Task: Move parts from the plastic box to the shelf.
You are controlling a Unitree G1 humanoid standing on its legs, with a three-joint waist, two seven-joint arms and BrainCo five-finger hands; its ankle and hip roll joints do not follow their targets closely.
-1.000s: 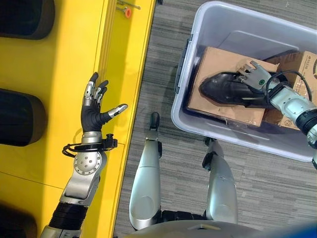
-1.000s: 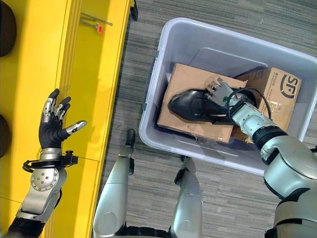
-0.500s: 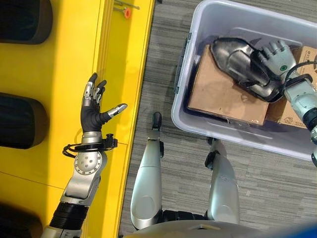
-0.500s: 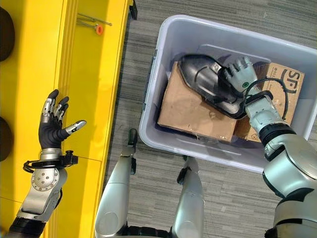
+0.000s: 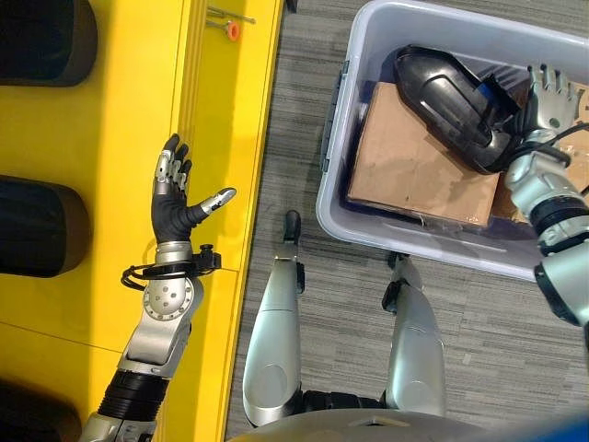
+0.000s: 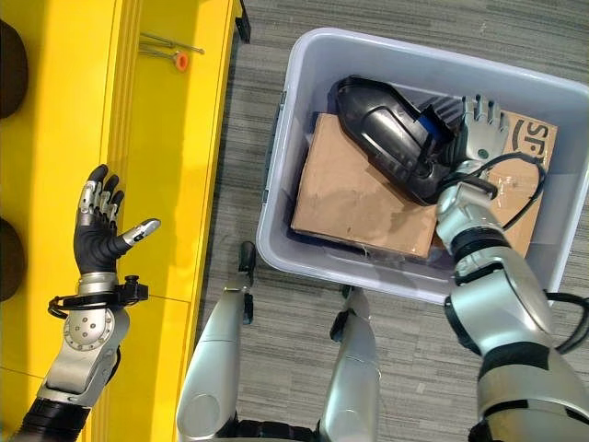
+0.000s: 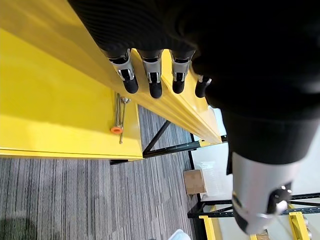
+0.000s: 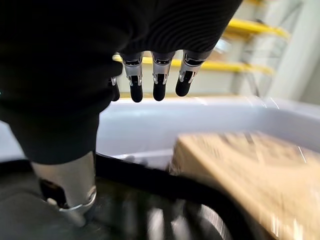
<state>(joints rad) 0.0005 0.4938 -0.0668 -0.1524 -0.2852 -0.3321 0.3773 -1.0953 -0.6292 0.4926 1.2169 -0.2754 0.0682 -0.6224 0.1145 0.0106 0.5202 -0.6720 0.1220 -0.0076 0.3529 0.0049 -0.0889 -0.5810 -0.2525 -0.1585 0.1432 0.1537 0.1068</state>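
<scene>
Black moulded plastic part (image 6: 391, 138) sits tilted in the translucent plastic box (image 6: 304, 83), atop a brown cardboard carton (image 6: 354, 203). Looks rigid, light, glossy, maybe slick; grip the narrow end. Right hand (image 6: 480, 138) beside it, fingers straight. Left hand (image 6: 99, 226) spread over the yellow shelf (image 6: 55, 138).

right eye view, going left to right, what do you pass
yellow shelf → left hand, open over the shelf → small orange-tipped tool on the shelf → strip of grey floor → plastic box wall → cardboard box → black part → right hand, fingers spread, against the part
</scene>
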